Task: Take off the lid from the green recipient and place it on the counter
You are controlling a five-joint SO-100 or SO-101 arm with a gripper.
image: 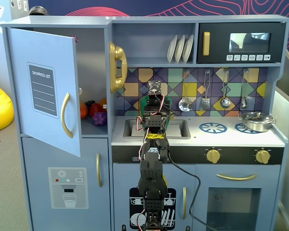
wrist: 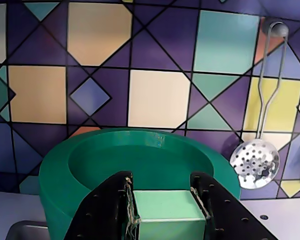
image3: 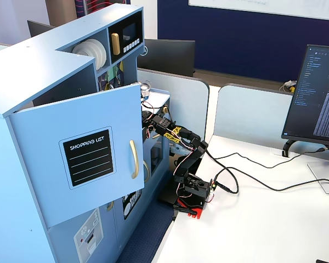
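Pincer [wrist: 162,207] grips lid [wrist: 140,160] knob, wrist view.

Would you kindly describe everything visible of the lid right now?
In the wrist view, the lid is a round green disc of matte plastic, its top sunk below a thick raised rim. A paler blocky knob stands at its centre, clamped between the black fingers of the tool. It lies roughly level before the tiled backsplash. What lies beneath it is hidden. In the front view the arm partly hides it; in the side view the open cupboard door hides it.

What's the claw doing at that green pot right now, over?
Gripper shut on the lid knob. Lid seated on the green pot. Nothing in the way, over.
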